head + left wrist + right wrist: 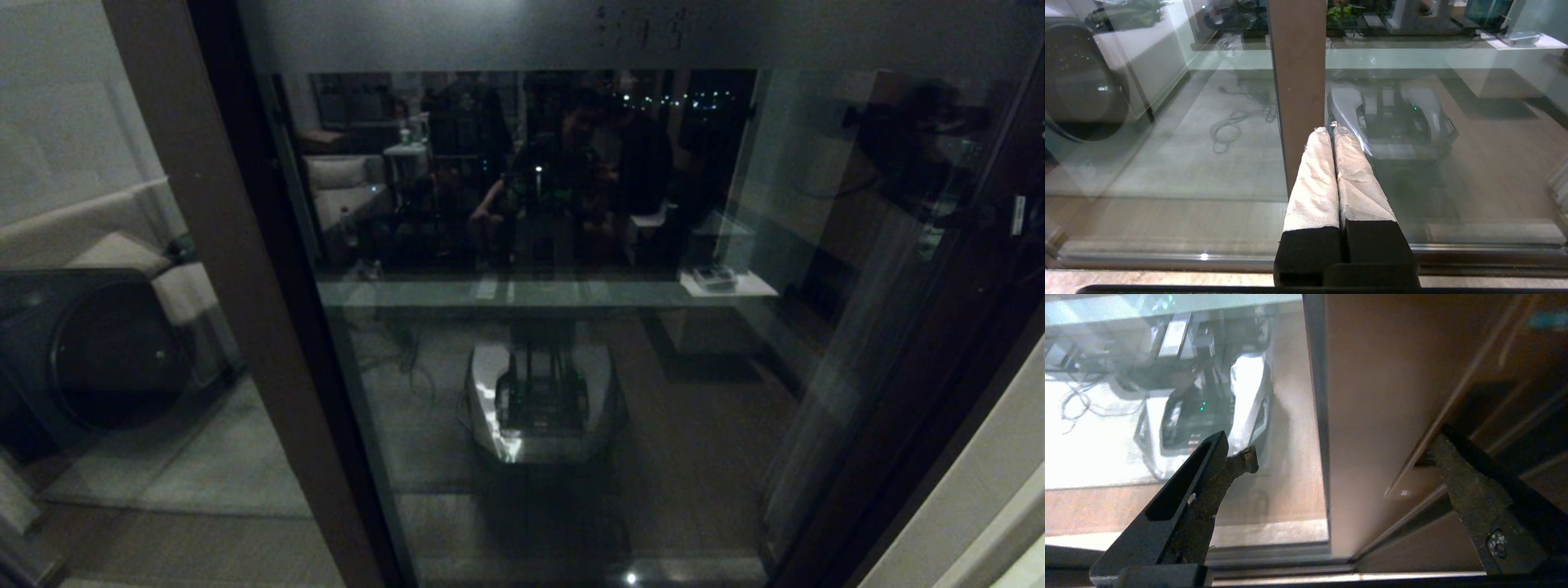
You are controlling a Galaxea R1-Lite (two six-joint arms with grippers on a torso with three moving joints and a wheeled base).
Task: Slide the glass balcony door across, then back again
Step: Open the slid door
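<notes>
A two-armed robot faces the glass balcony door (571, 343) at night, the pane filling nearly the whole head view between a brown stile (237, 310) on the robot's left and a darker frame edge (914, 392) on its right. Neither arm appears in the head view; only the wrist cameras show them.

The left gripper (1332, 130) is clenched, its two cloth-wrapped fingers (1314, 179) pressed flat together with nothing between them, their tips pointing at the foot of the brown stile (1298, 81); whether the tips touch it cannot be told. The right gripper (1339, 453) is released, its worn dark fingers (1224, 473) spread wide to either side of the door's brown edge frame (1372, 408), one finger before the glass, the other near the darker channel of the outer frame (1515, 396). Contact with the frame cannot be made out.

Below both grippers runs the silvery floor track (1167, 255). The glass mirrors the robot's own pale wheeled base (539, 400) and a seated person (563, 163) in the room behind. Through the pane on the robot's left stands a front-loading washing machine (98, 351), with a loose cable (1237, 122) coiled on the pale tiled floor (1167, 171) beyond, and a white ledge (727, 284) to the right
</notes>
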